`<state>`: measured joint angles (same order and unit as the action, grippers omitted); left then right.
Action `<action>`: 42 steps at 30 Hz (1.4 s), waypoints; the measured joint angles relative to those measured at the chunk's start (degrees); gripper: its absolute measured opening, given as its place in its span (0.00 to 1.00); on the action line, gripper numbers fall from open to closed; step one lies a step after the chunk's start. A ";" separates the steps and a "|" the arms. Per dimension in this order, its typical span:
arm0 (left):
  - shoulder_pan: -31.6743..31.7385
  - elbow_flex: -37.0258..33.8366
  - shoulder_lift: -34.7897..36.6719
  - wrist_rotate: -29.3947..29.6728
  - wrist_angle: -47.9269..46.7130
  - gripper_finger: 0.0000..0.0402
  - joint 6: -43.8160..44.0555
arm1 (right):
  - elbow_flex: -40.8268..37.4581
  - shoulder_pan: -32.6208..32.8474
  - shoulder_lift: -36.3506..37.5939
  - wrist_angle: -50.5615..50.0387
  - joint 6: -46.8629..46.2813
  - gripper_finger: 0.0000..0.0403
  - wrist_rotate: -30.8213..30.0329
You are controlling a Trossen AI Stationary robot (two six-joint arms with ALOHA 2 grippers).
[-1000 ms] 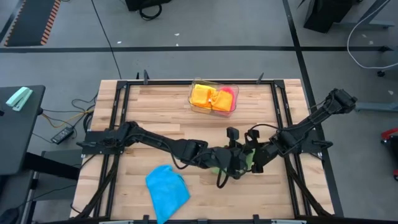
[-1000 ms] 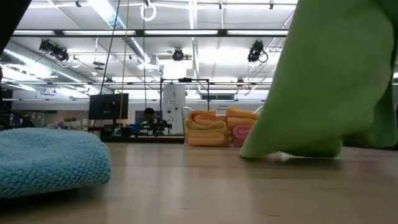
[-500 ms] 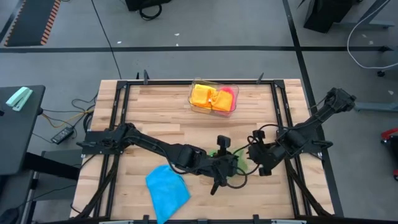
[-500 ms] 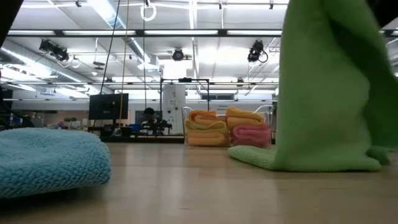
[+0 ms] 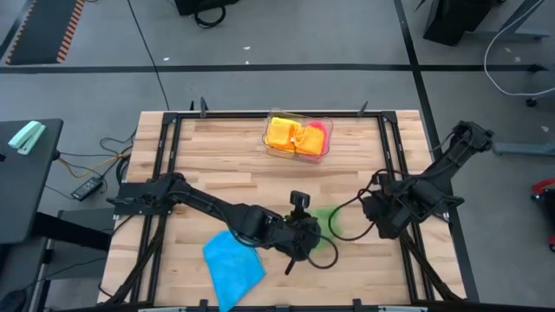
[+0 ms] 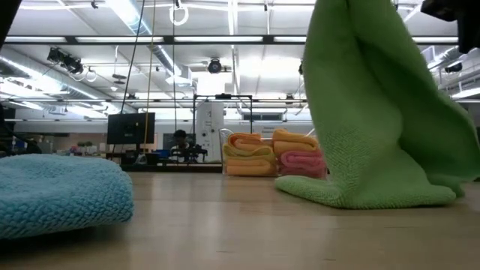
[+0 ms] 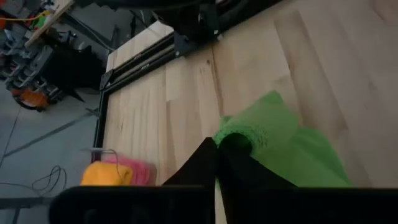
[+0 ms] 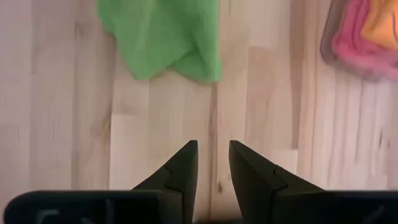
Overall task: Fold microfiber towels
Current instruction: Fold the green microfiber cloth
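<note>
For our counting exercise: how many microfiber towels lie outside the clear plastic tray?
3: a crumpled blue microfiber towel at the table's front-left, a green microfiber towel mid-table, pinched by the left gripper, and a folded pale green one on the dark side table at the far left.

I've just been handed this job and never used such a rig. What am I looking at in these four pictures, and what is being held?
Two dark robot arms work at a wooden table. One picture looks straight down from overhead, one looks level across the tabletop, and two come from cameras on each arm's wrist.

The left gripper is shut on a green towel, lifting part of it while the rest trails on the wood. The right gripper holds nothing; its fingers stand slightly apart above bare wood beside the green towel.

A blue towel lies crumpled near the front edge. A clear tray at the back holds orange, yellow and pink towels, already folded.
</note>
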<state>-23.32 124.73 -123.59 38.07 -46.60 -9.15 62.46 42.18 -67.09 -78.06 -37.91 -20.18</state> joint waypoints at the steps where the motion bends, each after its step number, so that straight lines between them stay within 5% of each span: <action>1: -0.36 0.00 0.31 0.01 -0.51 0.03 0.11 | -0.01 0.65 0.00 -0.14 -0.97 0.25 0.08; 5: -1.44 0.00 1.59 0.82 -0.47 0.03 1.13 | -0.03 5.55 0.82 2.80 -2.53 0.25 -3.69; 12: -2.50 0.04 2.68 3.34 -0.54 0.06 2.55 | -0.39 15.04 1.21 12.47 -3.05 0.25 -23.73; 27: -1.56 6.43 4.23 9.01 7.91 0.06 -2.17 | -19.49 15.51 1.09 43.79 6.01 0.43 -27.34; 33: -2.11 10.14 4.21 8.88 13.75 0.02 -7.79 | -21.28 17.95 1.09 44.91 9.07 0.47 -33.34; 38: -3.49 10.23 4.19 8.83 21.51 0.08 -12.27 | -21.43 20.82 1.09 45.90 9.15 0.47 -36.06; 42: -4.82 9.99 4.19 4.32 24.51 0.10 -10.93 | -20.22 23.28 1.09 46.35 9.22 0.47 -36.14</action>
<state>-28.15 134.72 -119.39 42.38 -22.09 -20.07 42.24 65.46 -66.00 -31.71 -28.69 -56.31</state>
